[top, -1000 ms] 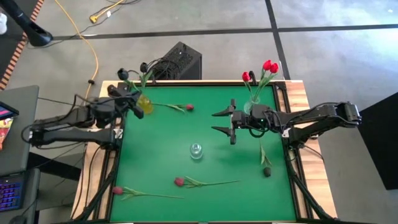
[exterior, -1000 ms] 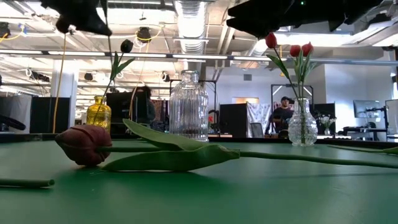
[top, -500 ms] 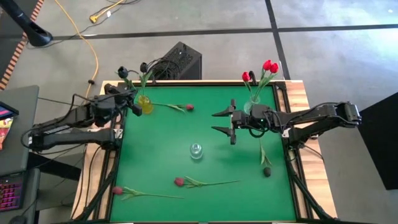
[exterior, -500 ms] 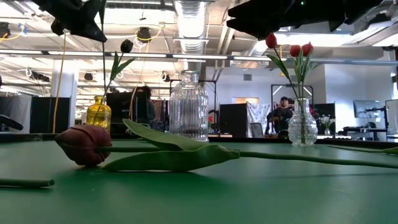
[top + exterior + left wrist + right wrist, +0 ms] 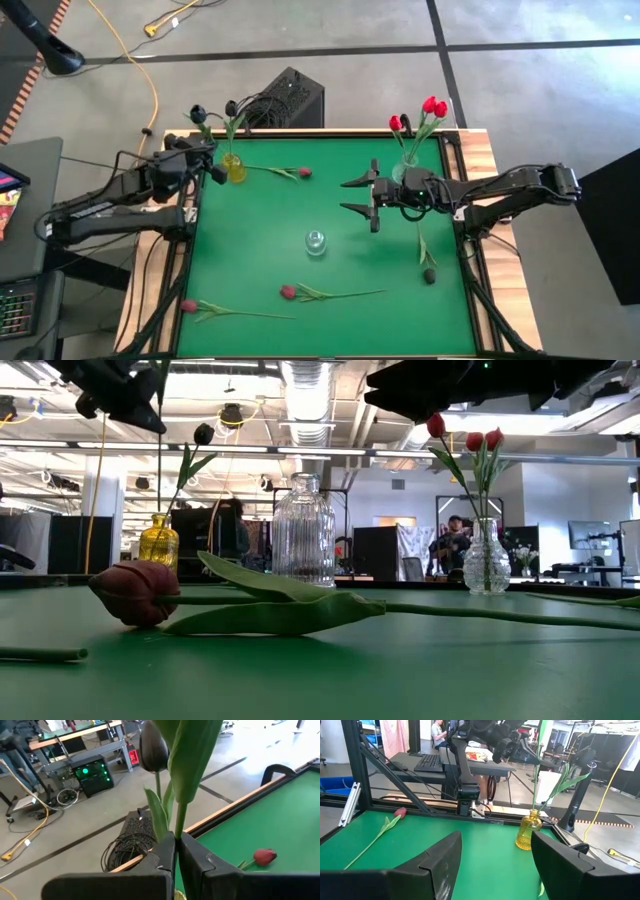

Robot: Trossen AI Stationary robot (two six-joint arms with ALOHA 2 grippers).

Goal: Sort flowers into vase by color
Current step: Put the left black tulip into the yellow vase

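Two vases already hold flowers: my yellow vase [image 5: 235, 167] at the far left of the tabletop [image 5: 330, 215] carries dark tulips [image 5: 198, 116], and the clear vase [image 5: 407, 168] at the far right carries red tulips [image 5: 433, 105]. A third, ribbed glass vase [image 5: 316, 241] stands unfilled near the middle. I judge the sorting roughly half done.

Four flowers lie loose on the green: a crimson one [image 5: 303, 172] just beside the yellow vase, two crimson ones [image 5: 288, 292] near the front edge, and a dark one [image 5: 429, 275] at the right.

My left claw [image 5: 204, 152] is above the yellow vase, pressed together on a green stem [image 5: 176, 827] of a dark tulip standing there. My right claw [image 5: 362, 195] hovers over mid-tabletop with fingers spread wide, holding nothing.

My left wrist view shows the pinch on the stem. The low view shows the ribbed vase as empty; the overhead view alone shows every loose flower.
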